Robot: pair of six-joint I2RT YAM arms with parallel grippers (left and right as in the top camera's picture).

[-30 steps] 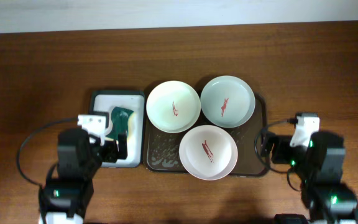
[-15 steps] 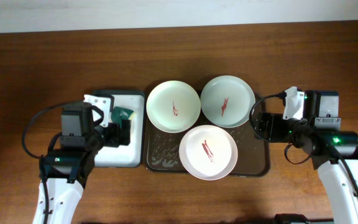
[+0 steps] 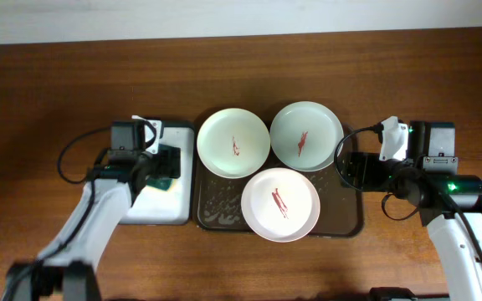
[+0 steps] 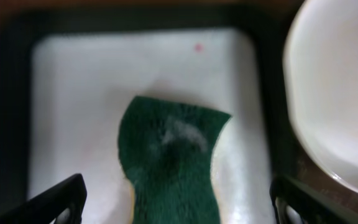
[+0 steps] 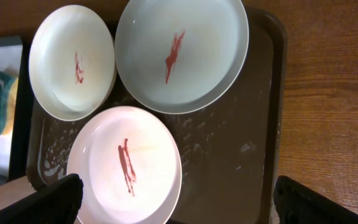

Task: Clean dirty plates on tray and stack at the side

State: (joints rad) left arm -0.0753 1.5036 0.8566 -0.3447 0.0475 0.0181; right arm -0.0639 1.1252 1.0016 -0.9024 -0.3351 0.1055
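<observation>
Table (image 3: 57, 84) of dark wood grain fills the overhead view. On it lies the dark brown tray (image 3: 216, 211), and all three dirty plates sit inside it. The white plate (image 3: 233, 143) is at the far left and the mint green plate (image 3: 306, 135) at the far right, just beside each other. The second white plate (image 3: 280, 204) sits nearer me, between them. Its rim meets theirs, though I cannot tell whether it rests on them. Each plate has a red smear in its centre.

Just beside the brown tray, on my left, is the smaller black-rimmed tray (image 3: 153, 213) with a white inside. A green sponge (image 4: 169, 162) lies on it.

My left gripper (image 4: 179, 199) hangs over that sponge with its fingers spread wide to either side, clear of its edges and holding nothing. My right gripper (image 5: 179, 199) is above the right end of the brown tray, jaws fully apart and empty, with the plates below.
</observation>
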